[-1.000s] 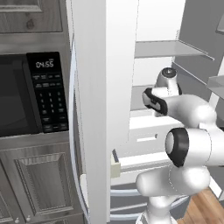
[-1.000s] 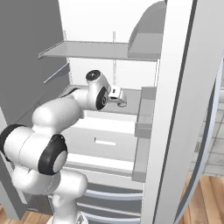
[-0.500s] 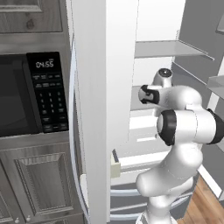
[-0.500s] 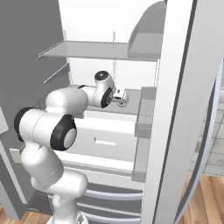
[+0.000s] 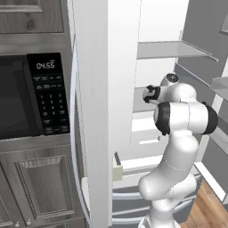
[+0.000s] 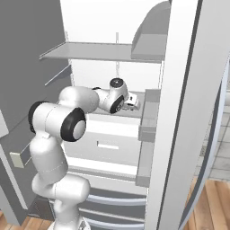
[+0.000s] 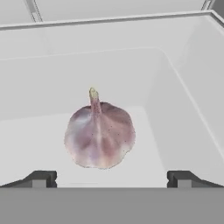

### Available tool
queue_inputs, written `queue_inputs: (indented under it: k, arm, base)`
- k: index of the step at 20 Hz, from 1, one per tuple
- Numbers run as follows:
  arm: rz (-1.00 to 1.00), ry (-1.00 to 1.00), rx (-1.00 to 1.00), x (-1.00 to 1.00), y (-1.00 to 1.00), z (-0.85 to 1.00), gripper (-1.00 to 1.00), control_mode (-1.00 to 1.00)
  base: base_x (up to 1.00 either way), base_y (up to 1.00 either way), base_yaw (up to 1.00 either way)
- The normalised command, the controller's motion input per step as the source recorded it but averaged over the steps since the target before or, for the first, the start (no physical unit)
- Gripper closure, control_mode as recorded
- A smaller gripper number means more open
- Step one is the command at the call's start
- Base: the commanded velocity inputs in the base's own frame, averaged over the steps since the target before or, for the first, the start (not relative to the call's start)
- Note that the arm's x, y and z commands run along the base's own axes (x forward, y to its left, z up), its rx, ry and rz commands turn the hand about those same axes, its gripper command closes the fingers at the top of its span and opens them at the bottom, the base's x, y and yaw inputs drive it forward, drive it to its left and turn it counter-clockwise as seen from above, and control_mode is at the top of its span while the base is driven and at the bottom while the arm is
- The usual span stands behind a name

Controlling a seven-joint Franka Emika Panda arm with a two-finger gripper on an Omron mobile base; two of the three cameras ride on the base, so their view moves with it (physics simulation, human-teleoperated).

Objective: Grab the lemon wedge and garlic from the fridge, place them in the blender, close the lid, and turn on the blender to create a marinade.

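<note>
The fridge (image 6: 99, 51) stands open, and my arm reaches onto its middle shelf. A purplish-white garlic bulb (image 7: 99, 135) with its stem pointing up rests on the pale shelf floor, close in front of my gripper (image 7: 109, 178). The gripper is open, with its dark fingertips (image 7: 41, 178) wide apart on either side of the bulb and not touching it. In the right base view the gripper (image 6: 134, 103) sits deep over the shelf, next to the door bins (image 6: 148, 121). The lemon wedge, the blender and the lid are out of view.
The white fridge door (image 5: 107, 111) stands edge-on just left of my arm. A black microwave (image 5: 31, 95) with a keypad is set in grey cabinets at the left. White side and back walls (image 7: 192, 100) close in the shelf around the garlic. Drawers (image 6: 108, 143) lie below.
The hand has pushed a little deeper into the fridge shelf, and the elbow has swung up and in close behind it. The base views have not shifted.
</note>
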Motion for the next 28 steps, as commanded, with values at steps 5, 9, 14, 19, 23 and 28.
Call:
queue_inputs:
  k: [5,9,14,19,23,28]
  arm:
    - [0.0,0.0,0.0,0.51,-0.02,-0.23,-1.0,-1.0]
    - [0.0,0.0,0.0,0.49,0.0,-0.18,-1.0,-1.0]
    - [0.0,0.02,0.0,0.3,0.0,-0.14,-1.0,-1.0]
    - [0.0,0.0,0.0,-0.01,0.01,-0.31,-1.0,-1.0]
    - [0.0,0.0,0.0,0.0,0.19,-0.26,-1.0,-1.0]
    - [0.0,-0.02,0.0,-0.19,0.27,-0.25,-1.0,-1.0]
  base:
    - [0.0,0.0,0.0]
    - [0.0,0.0,0.0]
    - [0.0,0.0,0.0]
    - [0.0,0.0,0.0]
    - [0.0,0.0,0.0]
    - [0.0,0.0,0.0]
